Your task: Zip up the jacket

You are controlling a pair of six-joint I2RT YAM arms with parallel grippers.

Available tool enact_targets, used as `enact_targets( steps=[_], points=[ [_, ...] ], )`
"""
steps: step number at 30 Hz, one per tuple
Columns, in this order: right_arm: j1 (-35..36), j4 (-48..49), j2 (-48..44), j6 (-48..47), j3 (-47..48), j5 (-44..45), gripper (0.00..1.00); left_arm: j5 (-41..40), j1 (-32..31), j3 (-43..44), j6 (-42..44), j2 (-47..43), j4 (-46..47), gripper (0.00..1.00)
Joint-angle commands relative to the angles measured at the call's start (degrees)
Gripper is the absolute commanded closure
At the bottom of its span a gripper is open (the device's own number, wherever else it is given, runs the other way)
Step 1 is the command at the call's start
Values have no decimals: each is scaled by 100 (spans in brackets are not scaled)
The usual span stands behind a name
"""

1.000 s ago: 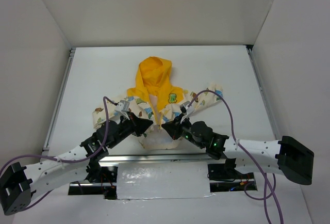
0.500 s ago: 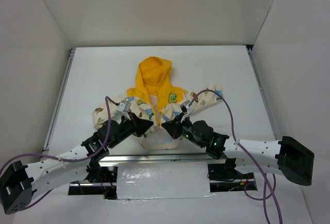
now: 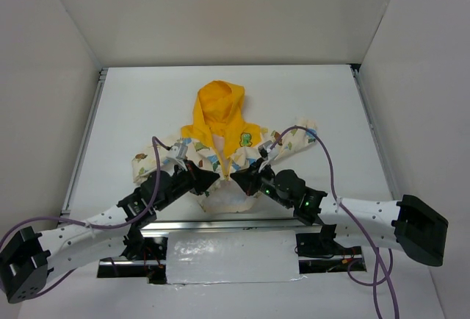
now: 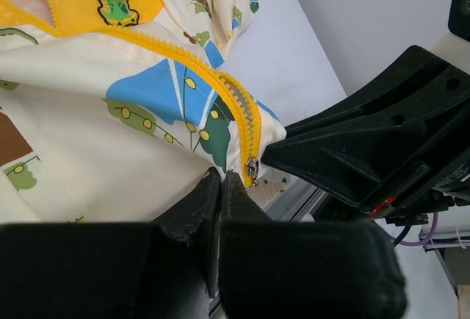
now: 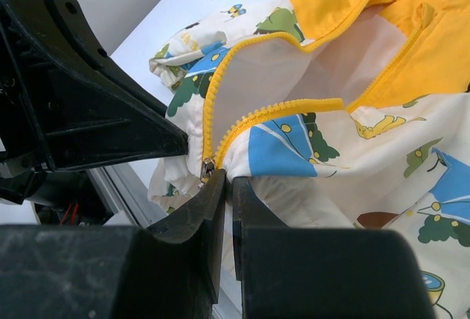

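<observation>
The jacket (image 3: 220,150) lies face up with its yellow hood (image 3: 220,102) pointing away and its front open down to the hem. My left gripper (image 3: 214,176) is shut, pinching the bottom of one front panel beside the yellow zipper teeth (image 4: 220,87). The metal zipper slider (image 4: 252,167) sits just past its fingertips (image 4: 213,187). My right gripper (image 3: 236,179) is shut on the bottom edge of the other front panel (image 5: 294,150), with the slider (image 5: 208,168) right at its fingertips (image 5: 217,187). The two grippers nearly touch at the hem.
The jacket's hem lies close to the table's near edge, where a metal rail (image 3: 220,223) runs. Purple cables (image 3: 323,165) loop over the right sleeve and the left sleeve. White walls enclose the table on three sides.
Both grippers have edged slightly to the right along the jacket's bottom, still shut on the fabric. The jacket has barely shifted.
</observation>
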Motion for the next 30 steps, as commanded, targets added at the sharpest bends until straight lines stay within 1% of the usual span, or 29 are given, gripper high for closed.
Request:
enact_targets(
  steps=[1, 7, 11, 14, 15, 16, 17, 20, 22, 30],
  points=[
    [-107, 482, -71, -16, 165, -177, 100, 222, 8, 22, -88, 43, 478, 100],
    [-476, 526, -212, -42, 103, -581, 100, 327, 8, 40, -9, -45, 355, 100],
    [-600, 439, -265, -130, 191, -906, 100, 494, 8, 14, 88, -10, 373, 100],
    [-644, 342, -203, -244, 314, -1389, 100, 714, 8, 66, 246, 121, 373, 100],
    [-644, 281, -99, -357, 401, -1817, 100, 836, 8, 145, 359, 209, 303, 100],
    [-652, 245, -98, -358, 402, -1821, 100, 837, 8, 172, 361, 210, 302, 100],
    [-644, 193, -45, -411, 446, -2065, 100, 837, 8, 189, 404, 236, 268, 100],
    [-644, -1, 113, -481, 560, -2400, 100, 820, 8, 224, 518, 192, 215, 100],
    [-652, -45, 157, -473, 569, -2410, 100, 855, 8, 242, 606, 157, 215, 100],
    [-661, -405, 131, -411, 675, -1901, 100, 1189, 17, 269, 984, -10, 188, 100]
  ],
)
